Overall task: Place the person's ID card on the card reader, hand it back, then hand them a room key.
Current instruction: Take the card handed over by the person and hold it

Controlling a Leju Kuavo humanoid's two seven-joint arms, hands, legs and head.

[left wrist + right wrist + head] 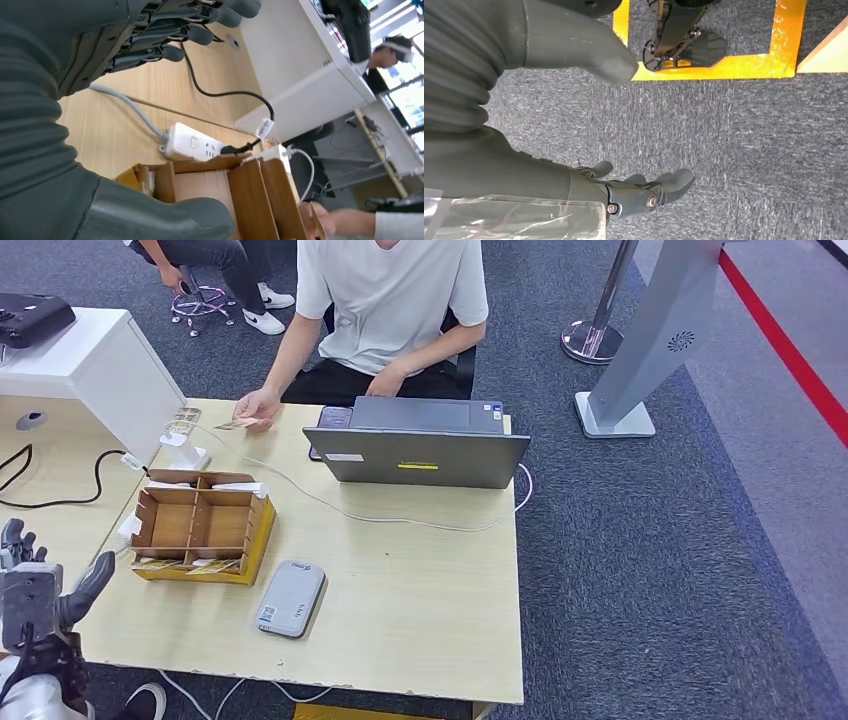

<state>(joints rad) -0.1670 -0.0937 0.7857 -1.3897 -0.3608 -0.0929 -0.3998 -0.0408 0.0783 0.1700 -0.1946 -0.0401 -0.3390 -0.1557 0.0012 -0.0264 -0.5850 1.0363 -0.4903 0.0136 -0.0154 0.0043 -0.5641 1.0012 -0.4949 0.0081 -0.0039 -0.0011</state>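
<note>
A person in a white shirt [390, 290] sits across the table and holds an ID card [236, 424] out over its far left edge. The grey card reader [291, 598] lies flat near the table's front. A wooden divided box [200, 525] with room key cards [213, 566] in its front slots stands left of the reader. My left hand [38, 590] is raised at the table's near left corner, fingers spread and empty; the left wrist view shows its fingers [200, 22] apart over the tabletop. My right hand [624, 192] hangs open above the carpet.
An open grey laptop [415, 445] stands at the table's far side, a white cable [400, 518] looping past it. A white power strip [195, 145] with a black cord [225, 93] lies beside the box. A white cabinet [90, 365] stands at the left.
</note>
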